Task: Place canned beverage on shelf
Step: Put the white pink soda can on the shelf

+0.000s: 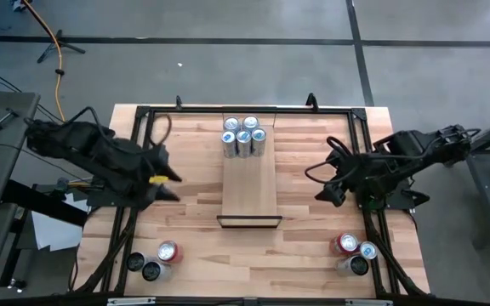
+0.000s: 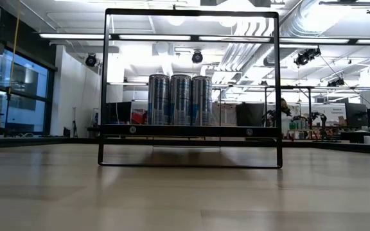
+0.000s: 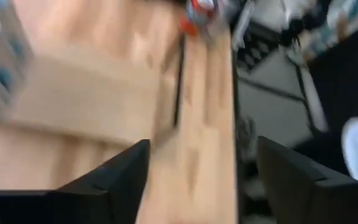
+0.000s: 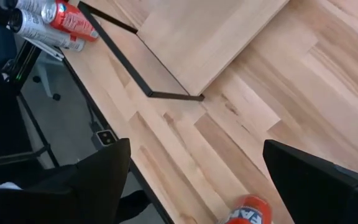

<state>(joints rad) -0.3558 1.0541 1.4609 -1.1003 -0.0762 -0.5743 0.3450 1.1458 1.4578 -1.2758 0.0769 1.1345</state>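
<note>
Shelf (image 1: 249,191): five cans (image 1: 243,136) at far end, labels unreadable.
Left tool (image 1: 170,185): spread wide, empty.
Right tool (image 1: 330,189): spread wide, empty.
Red can (image 4: 248,210): partial white lettering "FA".

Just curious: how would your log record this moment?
shelf: five cans at far end | left gripper: open, empty | right gripper: open, empty

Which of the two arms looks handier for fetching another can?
Hard to say. Left gripper and right gripper both stand open and empty, flanking the shelf, each beside its own spare cans.
</note>
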